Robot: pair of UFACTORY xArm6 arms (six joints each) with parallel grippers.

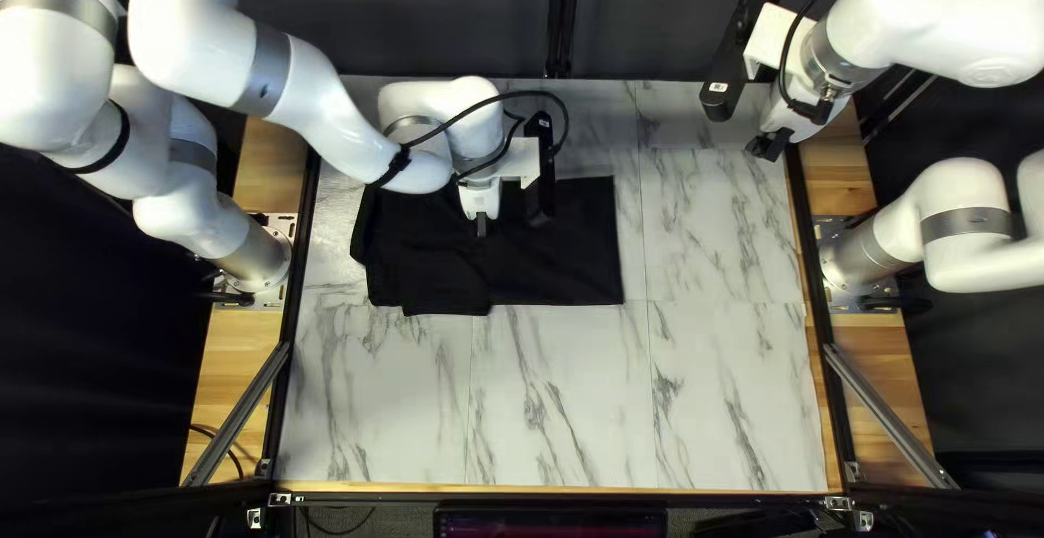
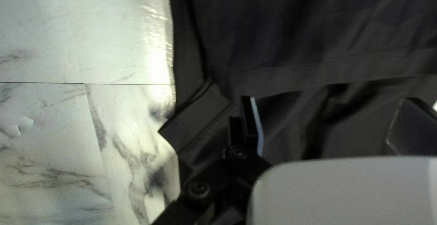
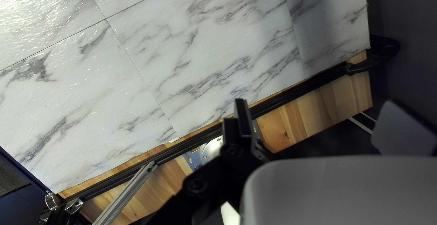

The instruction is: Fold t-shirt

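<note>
Top left view has the black T-shirt (image 1: 560,266) spread low and flat on the marble-patterned worktop (image 1: 560,397), left of the middle and toward the far side. From where I stand it makes a rough rectangle, broad side to us, with extra layers piled at the left, where one flap pokes out past the near edge.

The left arm (image 1: 326,103) reaches across from its base, and its gripper (image 1: 482,227) points down over the cloth. The left wrist view shows that gripper (image 2: 330,122) unclenched, fingers (image 2: 250,122) standing wide apart with shirt fabric below the gap. Whether its tips touch the cloth, I can't tell. Ahead of them run fine rows of stitching, and a small squared fold of fabric sits beside one finger, its corner out over the marble.

Over on the far right, the right arm (image 1: 924,21) holds its gripper (image 1: 770,146) above the worktop's edge, well apart from the shirt. In the right wrist view it too is released, with nothing gripped; under it lie a black rail (image 3: 291,100) and wooden boards (image 3: 318,106).

As for labels, I spot a small pale marking on the right arm's black housing (image 1: 731,59).
</note>
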